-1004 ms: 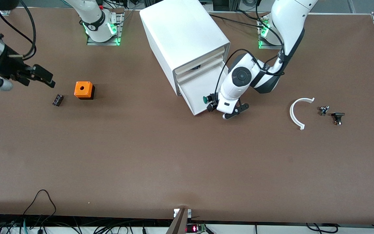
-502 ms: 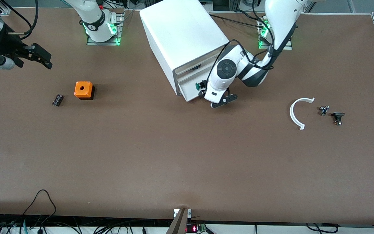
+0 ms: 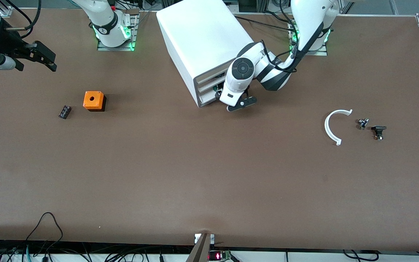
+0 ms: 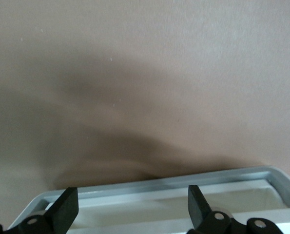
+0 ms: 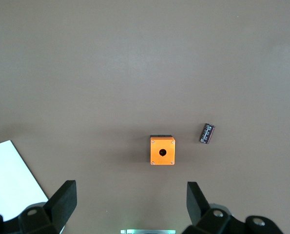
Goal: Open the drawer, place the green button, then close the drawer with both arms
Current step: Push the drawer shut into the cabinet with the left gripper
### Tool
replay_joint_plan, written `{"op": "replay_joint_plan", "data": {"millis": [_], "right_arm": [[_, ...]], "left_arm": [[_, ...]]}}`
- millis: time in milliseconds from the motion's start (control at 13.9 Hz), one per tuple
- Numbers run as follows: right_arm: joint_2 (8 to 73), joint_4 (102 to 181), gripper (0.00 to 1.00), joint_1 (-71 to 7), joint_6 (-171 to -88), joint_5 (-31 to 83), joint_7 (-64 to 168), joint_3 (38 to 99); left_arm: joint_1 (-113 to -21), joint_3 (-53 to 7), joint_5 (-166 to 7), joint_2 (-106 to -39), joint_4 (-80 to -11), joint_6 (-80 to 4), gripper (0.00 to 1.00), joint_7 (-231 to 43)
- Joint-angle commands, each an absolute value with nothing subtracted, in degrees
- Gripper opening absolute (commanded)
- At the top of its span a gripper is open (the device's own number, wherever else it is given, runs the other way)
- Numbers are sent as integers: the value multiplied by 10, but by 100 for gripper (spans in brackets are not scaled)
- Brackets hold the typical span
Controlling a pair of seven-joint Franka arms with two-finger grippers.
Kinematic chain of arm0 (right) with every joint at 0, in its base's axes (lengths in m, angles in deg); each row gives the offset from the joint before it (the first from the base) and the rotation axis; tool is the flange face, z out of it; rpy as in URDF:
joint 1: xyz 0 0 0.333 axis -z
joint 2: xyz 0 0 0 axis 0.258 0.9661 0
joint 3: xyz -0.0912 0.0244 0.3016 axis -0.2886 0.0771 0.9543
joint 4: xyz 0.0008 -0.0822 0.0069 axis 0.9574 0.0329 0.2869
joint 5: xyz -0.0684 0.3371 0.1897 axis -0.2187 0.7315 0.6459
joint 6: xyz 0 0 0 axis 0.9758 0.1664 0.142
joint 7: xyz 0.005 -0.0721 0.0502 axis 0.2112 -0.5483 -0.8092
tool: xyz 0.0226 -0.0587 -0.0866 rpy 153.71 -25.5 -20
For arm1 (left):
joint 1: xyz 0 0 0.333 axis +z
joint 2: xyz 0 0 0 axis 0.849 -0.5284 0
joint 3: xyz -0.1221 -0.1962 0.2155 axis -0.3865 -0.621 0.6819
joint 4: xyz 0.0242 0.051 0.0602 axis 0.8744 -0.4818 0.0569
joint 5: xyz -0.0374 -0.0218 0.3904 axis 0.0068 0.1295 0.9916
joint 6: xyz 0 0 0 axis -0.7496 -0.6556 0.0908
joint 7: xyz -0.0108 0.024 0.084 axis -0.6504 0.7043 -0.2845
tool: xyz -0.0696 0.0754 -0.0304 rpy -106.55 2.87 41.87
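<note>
Your white plastic tray drawer with the cream front (image 3: 206, 97), top centre of the front view, looks all but shut; I can't tell if it's flush. The green-capped black push button still just shows at the drawer opening, so it's probably inside. What's left, I'd say: a final push, then retreat. Left gripper (image 3: 218, 96) sits right at the drawer front, fingers spread, holding nothing. Right gripper (image 3: 48, 59) waits in the upper corner, also spread and empty.

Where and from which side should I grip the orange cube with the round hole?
I'd pinch the orange cube across two opposite side walls, coming straight down with the right gripper: it sits flat, hole up, with flat parallel sides.
</note>
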State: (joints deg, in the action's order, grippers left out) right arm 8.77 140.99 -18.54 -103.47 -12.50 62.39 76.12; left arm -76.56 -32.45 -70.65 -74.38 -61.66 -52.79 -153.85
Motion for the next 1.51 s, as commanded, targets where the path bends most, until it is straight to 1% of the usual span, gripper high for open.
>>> {"op": "replay_joint_plan", "data": {"millis": [0,502,861,1148,1291,1435], "right_arm": [[90,1398,100,-179,-1032,-120,592,766],[91,1396,100,-184,-1040,-107,619,768],[106,1387,100,-184,-1042,-108,619,767],[110,1374,100,-183,-1041,-108,620,767],[115,1373,100,-184,-1042,-109,618,767],[125,1351,100,-184,-1036,-111,614,767]], "left_arm": [[-762,-344,-713,-728,-627,-505,99,-1549],[-767,-349,-713,-728,-623,-502,99,-1559],[-760,-359,-713,-727,-620,-488,99,-1556],[-732,-358,-703,-726,-569,-434,99,-1538],[-710,-355,-703,-724,-535,-402,99,-1478],[-673,-355,-703,-723,-501,-361,99,-1414]]}}
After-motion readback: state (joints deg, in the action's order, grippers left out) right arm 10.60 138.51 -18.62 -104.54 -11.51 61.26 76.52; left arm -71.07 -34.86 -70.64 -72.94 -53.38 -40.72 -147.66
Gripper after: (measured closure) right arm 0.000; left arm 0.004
